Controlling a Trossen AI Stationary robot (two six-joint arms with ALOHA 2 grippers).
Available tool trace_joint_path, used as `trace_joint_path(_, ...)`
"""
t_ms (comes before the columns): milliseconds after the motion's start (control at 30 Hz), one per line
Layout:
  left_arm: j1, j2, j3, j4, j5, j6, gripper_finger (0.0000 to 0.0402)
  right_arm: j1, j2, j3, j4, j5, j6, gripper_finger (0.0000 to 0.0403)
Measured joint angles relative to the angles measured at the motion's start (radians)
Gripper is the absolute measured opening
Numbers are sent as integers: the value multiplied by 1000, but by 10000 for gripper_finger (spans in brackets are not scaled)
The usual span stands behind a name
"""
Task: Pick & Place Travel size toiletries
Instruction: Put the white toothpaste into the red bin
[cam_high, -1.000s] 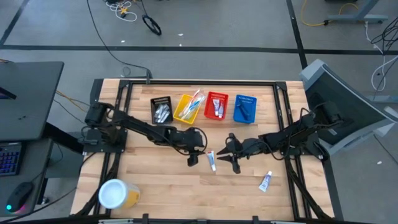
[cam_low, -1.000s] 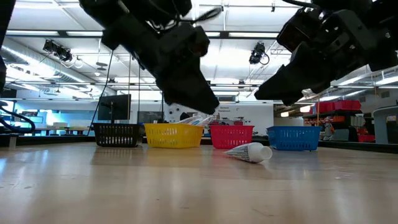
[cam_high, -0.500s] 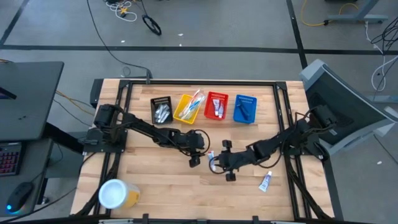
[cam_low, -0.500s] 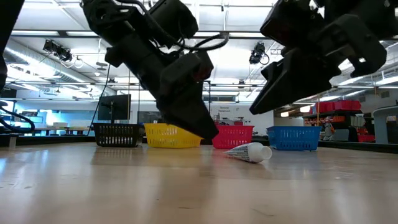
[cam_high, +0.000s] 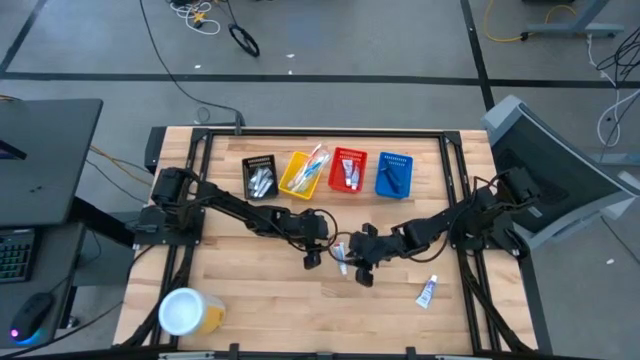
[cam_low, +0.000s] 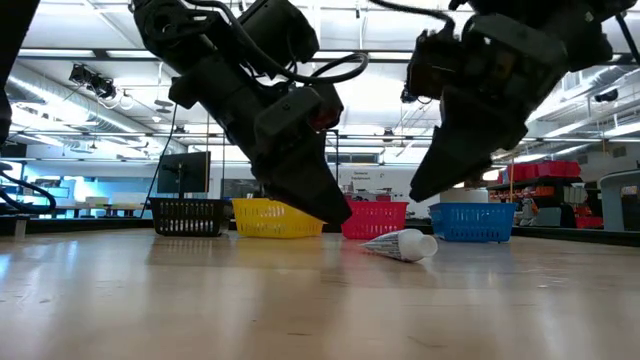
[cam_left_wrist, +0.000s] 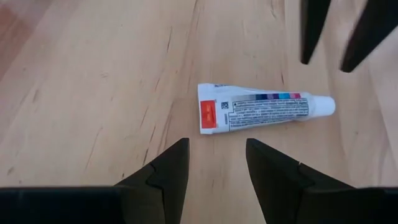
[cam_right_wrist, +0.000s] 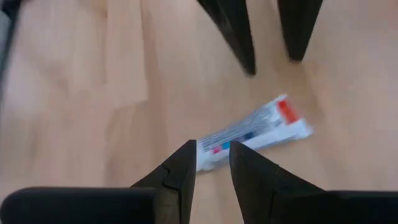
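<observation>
A small white tube (cam_high: 340, 256) with a red mark lies flat on the wood mid-table, also seen in the low view as the tube (cam_low: 400, 243). My left gripper (cam_high: 312, 251) is open just left of it, and in its wrist view the tube (cam_left_wrist: 264, 112) lies ahead of the fingertips. My right gripper (cam_high: 357, 262) is open just right of it, hovering above the tube's (cam_right_wrist: 249, 134) cap end. A second tube (cam_high: 427, 291) lies nearer the right front. Neither gripper touches anything.
Along the far side stand a black basket (cam_high: 260, 177), a yellow basket (cam_high: 303, 172), a red basket (cam_high: 348, 170) and a blue basket (cam_high: 393, 173), each holding small items. A white-lidded yellow tub (cam_high: 183, 312) stands at the near left corner.
My right gripper has turned and sunk a little, staying close over the tube from the right. My left gripper has sunk a little toward the table beside the tube. The tube has stayed where it was.
</observation>
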Motion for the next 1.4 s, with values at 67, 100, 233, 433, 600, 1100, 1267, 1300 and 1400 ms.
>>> trace_joint_path(67, 0, 0, 0, 1, 0, 0, 167, -5, 0, 0, 1, -38, 91, 106)
trace_joint_path(100, 0, 0, 0, 1, 0, 0, 167, -5, 0, 0, 1, -42, 134, 106)
trace_joint_path(233, 0, 0, 0, 8, 69, 30, 167, 19, 8, 0, -1, -47, 327, 106)
trace_joint_path(433, -21, 0, 0, 14, 138, 127, 167, 44, 56, 0, 2, -42, 490, 106)
trace_joint_path(600, -46, 0, 0, 12, -28, 272, 167, 23, 109, 0, 32, -22, 512, 106)
trace_joint_path(1100, -38, 0, 0, 13, -54, 353, 167, -85, 109, 0, 80, -47, 441, 106)
trace_joint_path(1267, -29, 0, 0, 13, -53, 333, 167, -151, 109, 0, 81, -46, 453, 106)
trace_joint_path(1300, -28, 0, 0, 13, -54, 322, 167, -163, 109, 0, 73, -47, 463, 106)
trace_joint_path(1400, -27, 0, 0, 12, -52, 301, 167, -189, 109, 0, 55, -47, 469, 106)
